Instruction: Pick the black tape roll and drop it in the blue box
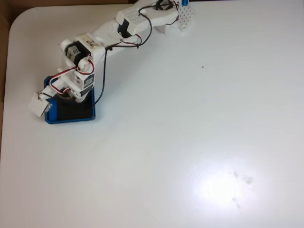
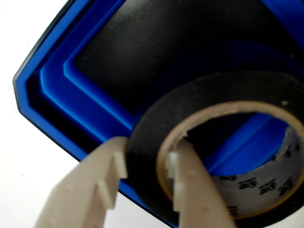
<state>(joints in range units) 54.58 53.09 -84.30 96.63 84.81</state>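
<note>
One tape roll: black ring of tape [image 2: 156, 126] with a pale cardboard core printed with small lettering inside, seen close in the wrist view, tilted, its open centre facing the camera
Grip: the roll's band is pinched through its wall, one pale finger [image 2: 97, 183] on the black outer face at left, the other finger [image 2: 190, 185] inside the core; both press against it
Claw: two-finger white gripper [image 2: 145, 168] closed narrow on the tape band, holding it
Position of roll: held above the tray, over the near corner and rim in the wrist view; whether it touches the floor or rim cannot be told
Tray: shallow bright-blue square box [image 2: 76, 102] with rounded corners, stepped raised rim and black inner floor; in the fixed view the box [image 1: 71, 118] sits near the left edge of the table, partly covered by the arm's head
Through the core: a strip of blue rim and dark floor shows inside the ring's opening
Arm: white printed arm [image 1: 107, 33] with red and black wires reaches from its base at the top edge down-left to the box in the fixed view
Surface: white table [image 1: 190, 118] with a rounded corner at upper left, a bright glare patch at lower right, a few faint marks near it
</note>
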